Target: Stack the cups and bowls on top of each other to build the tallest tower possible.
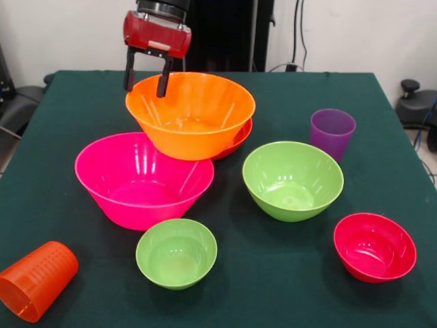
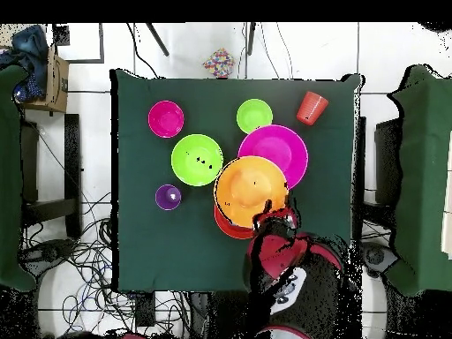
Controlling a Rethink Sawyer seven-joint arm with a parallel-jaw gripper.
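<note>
- The gripper (image 1: 146,80) hangs at the far rim of the large orange bowl (image 1: 190,113), its two dark fingers (image 1: 129,75) spread apart, one outside the bowl's wall and the other over the rim, with nothing pinched between them that I can make out.
- That large orange bowl sits tilted on the shallow red-orange bowl (image 1: 239,139), which peeks out beneath it on one side; that's the tower so far.
- The large pink bowl (image 1: 144,179) stands upright, touching or just beside the orange one.
- The medium lime green bowl (image 1: 293,179) sits alone on the green table (image 1: 382,164), with the translucent purple cup (image 1: 332,132) upright near it.
- The small lime green bowl (image 1: 176,253) is at the front, just beside the pink bowl.
- The small crimson bowl (image 1: 375,246) rests well apart toward the near corner.
- An orange cup (image 1: 35,280) lies on its side at the other near corner.
</note>
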